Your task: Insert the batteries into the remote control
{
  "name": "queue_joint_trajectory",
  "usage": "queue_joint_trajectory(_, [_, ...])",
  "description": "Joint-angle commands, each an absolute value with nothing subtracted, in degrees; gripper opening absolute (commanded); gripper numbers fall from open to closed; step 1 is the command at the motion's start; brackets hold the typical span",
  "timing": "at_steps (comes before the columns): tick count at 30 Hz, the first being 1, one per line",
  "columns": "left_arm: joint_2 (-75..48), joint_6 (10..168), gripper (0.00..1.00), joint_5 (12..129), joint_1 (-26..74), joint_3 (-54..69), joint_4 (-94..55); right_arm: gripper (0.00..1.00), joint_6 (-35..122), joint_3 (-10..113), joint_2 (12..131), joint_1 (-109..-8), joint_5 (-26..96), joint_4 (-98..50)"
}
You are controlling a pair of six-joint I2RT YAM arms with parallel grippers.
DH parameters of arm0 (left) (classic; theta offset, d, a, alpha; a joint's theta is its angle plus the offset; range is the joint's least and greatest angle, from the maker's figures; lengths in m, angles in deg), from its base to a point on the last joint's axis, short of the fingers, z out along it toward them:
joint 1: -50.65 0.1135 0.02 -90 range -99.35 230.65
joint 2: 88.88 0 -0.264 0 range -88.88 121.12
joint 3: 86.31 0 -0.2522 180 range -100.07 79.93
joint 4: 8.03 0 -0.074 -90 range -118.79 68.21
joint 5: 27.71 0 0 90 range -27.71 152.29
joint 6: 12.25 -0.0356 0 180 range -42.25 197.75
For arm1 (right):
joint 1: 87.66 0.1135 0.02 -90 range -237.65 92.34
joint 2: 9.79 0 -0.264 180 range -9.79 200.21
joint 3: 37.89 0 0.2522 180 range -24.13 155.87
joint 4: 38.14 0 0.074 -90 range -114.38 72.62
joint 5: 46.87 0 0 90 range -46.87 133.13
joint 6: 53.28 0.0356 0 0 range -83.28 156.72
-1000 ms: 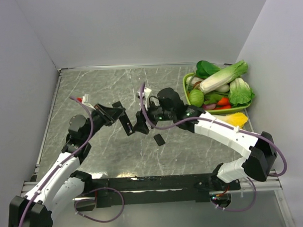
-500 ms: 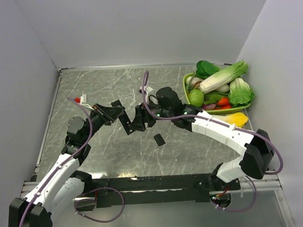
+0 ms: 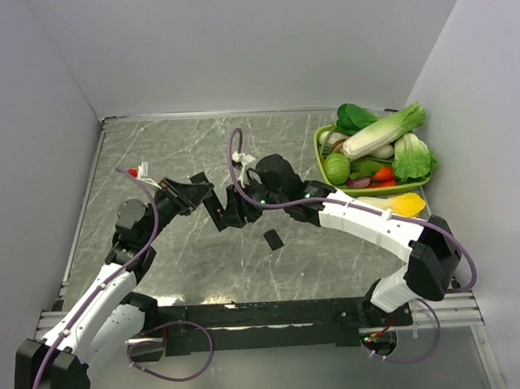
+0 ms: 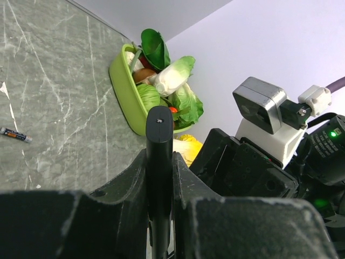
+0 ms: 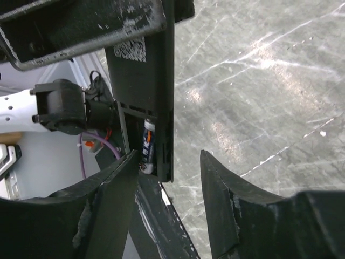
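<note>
**2 claws meeting mid-tabletop, 1 battery in, 1 still out**

Room first. The grey marble tabletop [image 3: 156, 155] is boxed in by plain walls [image 3: 35, 125] on the left, back and right, so the only open side is the near edge where the arms are bolted. The back-right corner is taken up by 1 lime-green plastic basket [image 3: 318, 154] piled with toy vegetables [image 3: 382, 135]. Bare marble runs along the back and down the left side.

Counts: 1 slim flat black plastic remote control [image 4: 159, 129], 2 tiny cylindrical batteries, and 1 small flat black rectangular cover piece [image 3: 273, 239] lying alone, just on the near side of the claws.

The left arm reaches up from the near-left with its elbow bent. The left claw [image 4: 160, 178] is clamped tight on the remote control's flat faces, holding it off the tabletop with the back compartment open.

The right arm sweeps in from the near-right across the middle. The right claw [image 5: 170, 162] sits right at the open end of the remote control, fingers partly apart and gripping nothing.

1 battery [image 5: 147, 144] sits in the compartment. The other battery [image 4: 15, 135] lies flat on the marble, well apart from both claws.
</note>
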State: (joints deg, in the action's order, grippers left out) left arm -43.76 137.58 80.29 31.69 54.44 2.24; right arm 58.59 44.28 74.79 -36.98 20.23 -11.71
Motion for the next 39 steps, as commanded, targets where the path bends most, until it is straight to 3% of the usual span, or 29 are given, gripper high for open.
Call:
queue_joint_trajectory(1, [-44.9, 138.1, 0.01, 79.5, 31.5, 53.3, 3.1, 0.52, 59.6, 47.4, 76.3, -36.2, 22.8, -12.7])
queue_joint_trajectory(9, [-45.1, 138.1, 0.01, 80.0, 31.5, 53.2, 2.9, 0.32, 59.1, 47.8, 76.8, -36.0, 26.5, -11.5])
queue_joint_trajectory(14, [-45.4, 137.3, 0.01, 80.2, 31.5, 52.3, 1.9, 0.27, 56.4, 48.6, 77.0, -36.0, 29.9, -9.3])
queue_joint_trajectory(18, [-45.5, 137.6, 0.01, 80.9, 31.5, 52.2, 1.9, 0.11, 54.6, 48.7, 77.5, -36.0, 29.2, -10.1])
queue_joint_trajectory(20, [-45.5, 137.9, 0.01, 81.1, 31.5, 52.5, 2.6, 0.11, 54.6, 48.7, 77.7, -36.1, 26.3, -11.7])
queue_joint_trajectory(22, [-45.5, 137.7, 0.01, 80.8, 31.5, 52.8, 2.6, 0.15, 55.4, 48.2, 77.6, -36.2, 23.3, -13.2])
queue_joint_trajectory(26, [-46.3, 135.1, 0.01, 77.3, 31.6, 53.0, -0.9, 0.44, 56.3, 47.9, 76.4, -37.1, 20.2, -15.7])
queue_joint_trajectory(30, [-48.8, 131.2, 0.01, 69.5, 31.8, 53.8, -7.4, 0.63, 54.4, 50.0, 76.0, -40.1, 16.2, -13.4])
queue_joint_trajectory(33, [-51.3, 131.4, 0.01, 63.6, 32.5, 56.0, -11.2, 0.68, 51.7, 50.6, 76.3, -43.0, 15.6, -12.1])
queue_joint_trajectory(39, [-57.3, 134.0, 0.01, 58.5, 34.1, 63.1, -13.6, 0.66, 40.5, 55.3, 84.0, -46.4, 21.2, -3.1])
